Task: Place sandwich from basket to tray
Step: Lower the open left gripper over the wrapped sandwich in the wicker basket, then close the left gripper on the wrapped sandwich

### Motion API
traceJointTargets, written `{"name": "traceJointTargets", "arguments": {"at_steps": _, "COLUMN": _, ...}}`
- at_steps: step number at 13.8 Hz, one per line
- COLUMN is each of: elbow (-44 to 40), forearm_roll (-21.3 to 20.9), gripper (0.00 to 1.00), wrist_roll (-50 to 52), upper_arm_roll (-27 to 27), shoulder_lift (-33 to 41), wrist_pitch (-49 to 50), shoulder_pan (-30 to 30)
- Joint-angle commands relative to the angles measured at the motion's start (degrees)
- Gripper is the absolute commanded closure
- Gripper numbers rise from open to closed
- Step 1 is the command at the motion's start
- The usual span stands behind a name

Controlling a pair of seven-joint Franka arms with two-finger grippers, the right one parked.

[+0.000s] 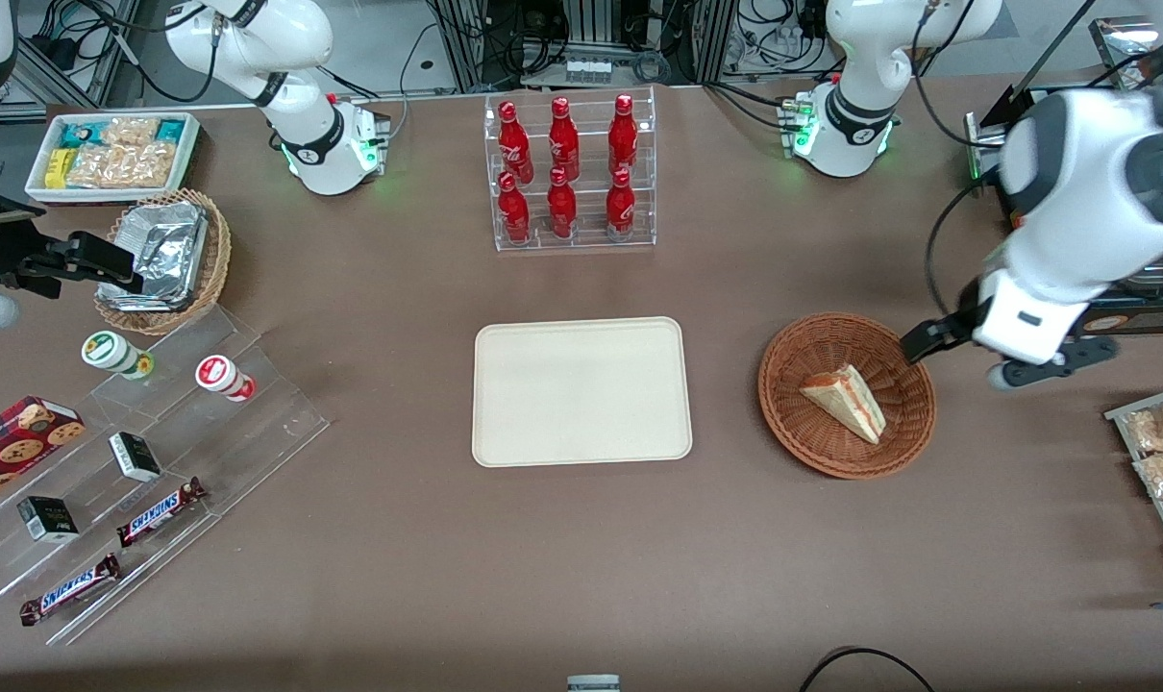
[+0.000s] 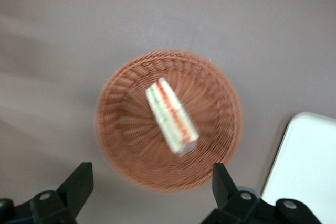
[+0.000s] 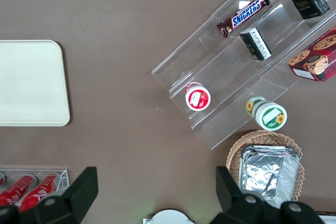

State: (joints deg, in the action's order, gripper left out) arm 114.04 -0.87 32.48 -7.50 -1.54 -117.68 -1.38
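I see the sandwich (image 1: 844,401) lying in the basket (image 1: 795,423), on the brown surface (image 1: 581,557) toward the working arm's end. My gripper (image 2: 152,187) hangs above the basket's edge with its fingers (image 2: 79,182) spread wide and holding nothing; the sandwich sits lower, well apart from them, near the basket's middle. The tray (image 1: 581,391) lies flat beside the basket, toward the parked arm's end, with nothing on it.
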Motion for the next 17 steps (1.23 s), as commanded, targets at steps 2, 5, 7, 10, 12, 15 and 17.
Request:
{"name": "traceJointTargets", "arguments": {"at_steps": 2, "elbow": 12.7, "forearm_roll": -0.4, "gripper": 0.0, "wrist_roll": 16.7, "upper_arm_roll": -1.1, "shoulder_lift": 2.6, "wrist_pitch": -15.1, "shoulder_pan": -0.6}}
{"name": "traceJointTargets", "arguments": {"at_steps": 5, "elbow": 14.9, "forearm_roll": -0.4, "gripper": 0.0, "wrist_roll": 23.3, "upper_arm_roll": -1.6, "shoulder_lift": 0.2, "wrist_pitch": -19.2, "shoulder_pan": -0.6}}
{"name": "traceJointTargets", "arguments": {"at_steps": 7, "elbow": 15.3, "forearm_roll": -0.4, "gripper": 0.0, "wrist_roll": 24.6, "upper_arm_roll": -1.6, "shoulder_lift": -2.2, "wrist_pitch": -21.6, "shoulder_pan": -0.6}}
{"name": "traceJointTargets", "arguments": {"at_steps": 10, "elbow": 15.3, "forearm_roll": -0.4, "gripper": 0.0, "wrist_roll": 25.9, "upper_arm_roll": -1.6, "shoulder_lift": -5.7, "wrist_pitch": -24.6, "shoulder_pan": -0.7}}
{"name": "traceJointTargets", "arguments": {"at_steps": 12, "elbow": 15.4, "forearm_roll": -0.4, "gripper": 0.0, "wrist_roll": 26.0, "upper_arm_roll": -1.6, "shoulder_lift": -7.5, "wrist_pitch": -26.6, "shoulder_pan": -1.0}}
{"name": "traceJointTargets", "arguments": {"at_steps": 15, "elbow": 15.5, "forearm_roll": -0.4, "gripper": 0.0, "wrist_roll": 26.4, "upper_arm_roll": -1.6, "shoulder_lift": -9.9, "wrist_pitch": -28.9, "shoulder_pan": -1.1}}
{"name": "traceJointTargets", "arguments": {"at_steps": 17, "elbow": 15.5, "forearm_roll": -0.4, "gripper": 0.0, "wrist_roll": 26.7, "upper_arm_roll": -1.6, "shoulder_lift": -10.9, "wrist_pitch": -29.1, "shoulder_pan": -1.1}}
